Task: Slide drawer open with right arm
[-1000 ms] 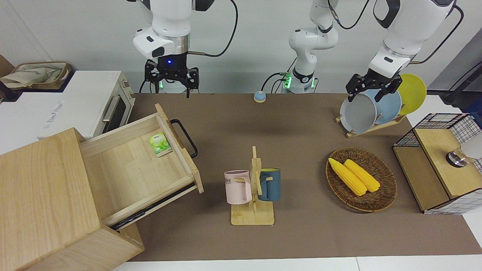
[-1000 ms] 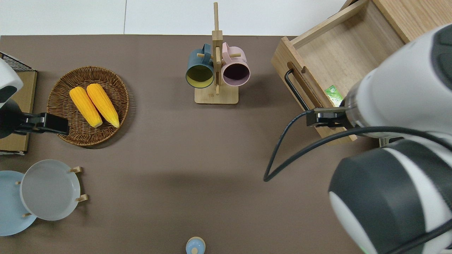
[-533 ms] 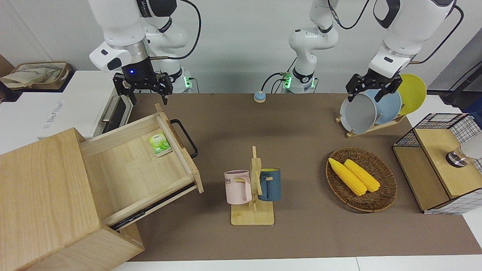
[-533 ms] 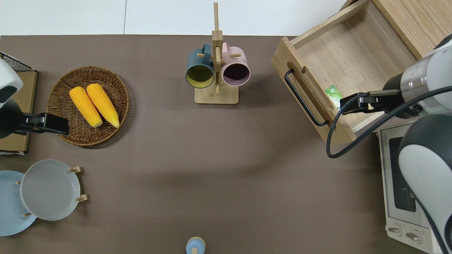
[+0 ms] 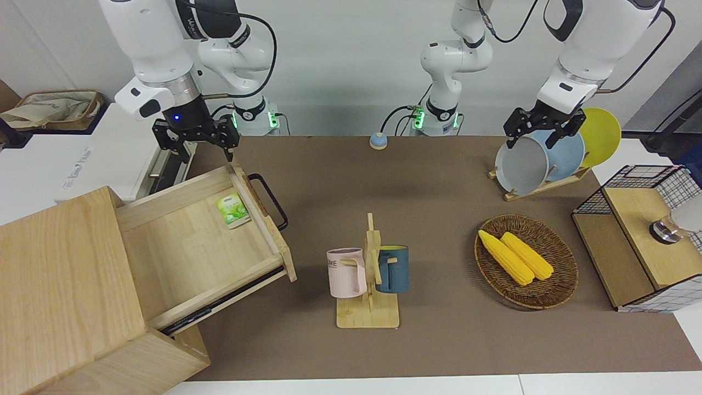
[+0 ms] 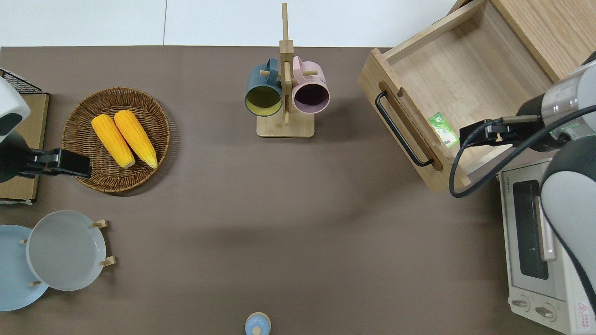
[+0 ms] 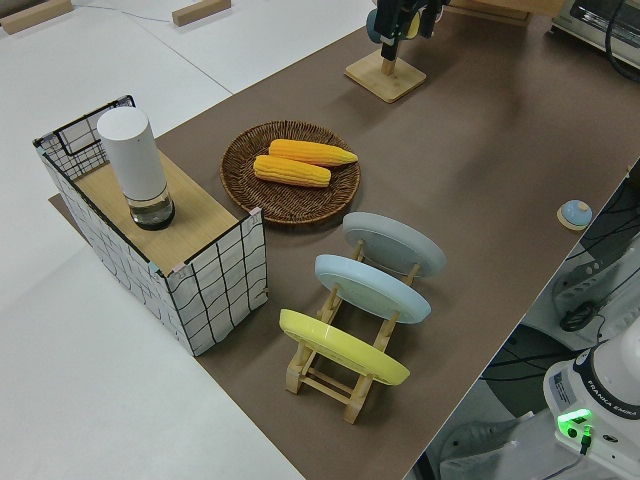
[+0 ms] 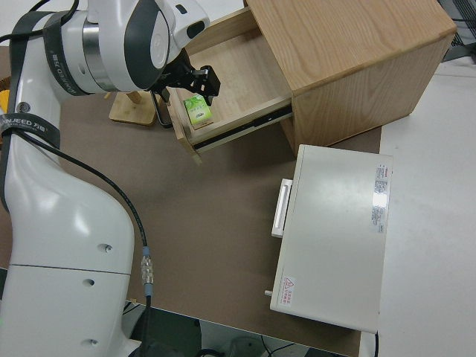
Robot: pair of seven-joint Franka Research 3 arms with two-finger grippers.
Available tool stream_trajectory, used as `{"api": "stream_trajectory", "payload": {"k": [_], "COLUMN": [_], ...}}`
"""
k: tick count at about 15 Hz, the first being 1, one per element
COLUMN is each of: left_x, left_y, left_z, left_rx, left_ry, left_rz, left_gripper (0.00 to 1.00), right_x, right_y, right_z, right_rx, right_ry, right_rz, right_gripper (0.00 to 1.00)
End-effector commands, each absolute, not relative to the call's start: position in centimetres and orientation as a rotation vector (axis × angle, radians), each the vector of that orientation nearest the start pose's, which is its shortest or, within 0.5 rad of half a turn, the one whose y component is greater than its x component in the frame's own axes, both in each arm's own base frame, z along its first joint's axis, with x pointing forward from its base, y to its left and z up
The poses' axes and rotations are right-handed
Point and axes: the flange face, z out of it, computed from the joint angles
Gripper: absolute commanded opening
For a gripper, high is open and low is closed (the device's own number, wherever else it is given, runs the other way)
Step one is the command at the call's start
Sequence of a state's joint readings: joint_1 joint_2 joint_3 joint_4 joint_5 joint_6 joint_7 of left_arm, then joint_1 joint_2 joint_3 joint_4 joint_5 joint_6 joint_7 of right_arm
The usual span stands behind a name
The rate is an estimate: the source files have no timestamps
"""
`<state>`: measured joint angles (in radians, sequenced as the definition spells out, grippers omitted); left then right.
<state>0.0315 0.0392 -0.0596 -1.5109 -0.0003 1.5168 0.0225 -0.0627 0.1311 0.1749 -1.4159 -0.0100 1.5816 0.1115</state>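
I see the drawer [image 5: 197,247] pulled well out of its wooden box [image 5: 66,296] at the right arm's end of the counter [image 5: 428,340], with a small green packet [image 5: 232,210] lying inside. My right end effector [image 5: 194,144] hangs released, fingers spread, over the drawer's edge nearest the toaster oven [image 6: 540,251]. The left arm is parked.

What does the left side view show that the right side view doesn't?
Only the left side view shows the corn basket, the plate rack and the wire-mesh cabinet. Only the right side view shows the green packet inside the open drawer. Both show the brown table mat.
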Motion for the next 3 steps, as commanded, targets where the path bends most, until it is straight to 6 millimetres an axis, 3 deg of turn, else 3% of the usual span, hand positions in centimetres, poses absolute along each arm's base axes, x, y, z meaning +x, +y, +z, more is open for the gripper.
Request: {"api": "stream_trajectory", "payload": {"k": [1, 3], "left_x": [56.29, 56.29], "left_y": [-1.43, -1.43], "left_z": [63.02, 63.02], "left_rx": [-3.126, -3.126], "left_ry": [0.097, 0.097], "left_rz": [0.060, 0.060], "left_gripper": [0.99, 0.99], "right_x": [59.30, 59.31], "right_y": [5.36, 5.29], "right_z": [62.22, 62.16], "right_rx": [-3.094, -3.100], "right_ry": [-0.035, -0.033], "right_rz": [-0.054, -0.048], "right_gripper": [0.987, 0.987]}}
